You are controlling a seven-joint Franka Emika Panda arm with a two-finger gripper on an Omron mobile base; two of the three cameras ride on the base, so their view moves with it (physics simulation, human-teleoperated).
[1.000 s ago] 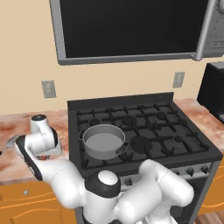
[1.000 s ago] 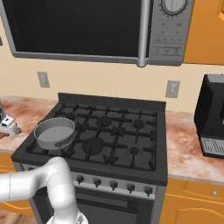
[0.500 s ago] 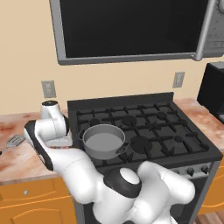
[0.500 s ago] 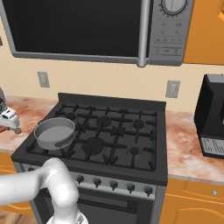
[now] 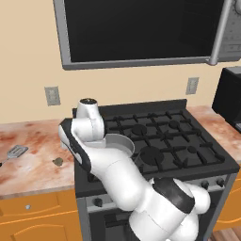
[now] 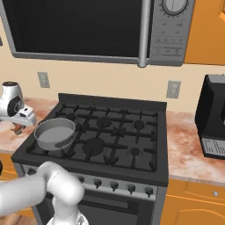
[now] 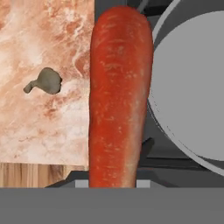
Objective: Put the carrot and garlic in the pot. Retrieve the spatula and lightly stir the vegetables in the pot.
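1. Orange-red and tapered, the carrot [image 7: 119, 96] fills the middle of the hand view, rising lengthwise from between the fingertips at the bottom edge; the jaws stand narrowly apart and are closed on it, so the gripper [image 7: 113, 183] has it in hold
2. Below the carrot in that view lie the marbled counter on one side and the grey inside of the pot [image 7: 192, 87] on the other; the carrot hangs over the edge of the stove, just beside the pot's rim and not yet inside it
3. The garlic [image 7: 47, 81], a small grey-beige bulb with a short stem, lies on the pinkish counter [image 5: 33, 160] to the left of the stove; in the left base view it shows as a small dark lump [image 5: 58, 161] near the stove's left edge
4. The spatula [image 5: 14, 153] lies farther left on the same counter, its slotted silver blade pointing away from the near edge, well apart from the garlic
5. The pot [image 6: 55, 133] sits on the near left burner of the black stove [image 6: 114, 132], upright, with nothing visible inside it
6. The white arm bends over the left side of the stove, its wrist [image 6: 15, 107] above the seam between counter and cooktop, left of the pot
7. A microwave [image 6: 88, 26] hangs above the stove, and a dark coffee machine [image 6: 213, 118] stands on the counter to the right
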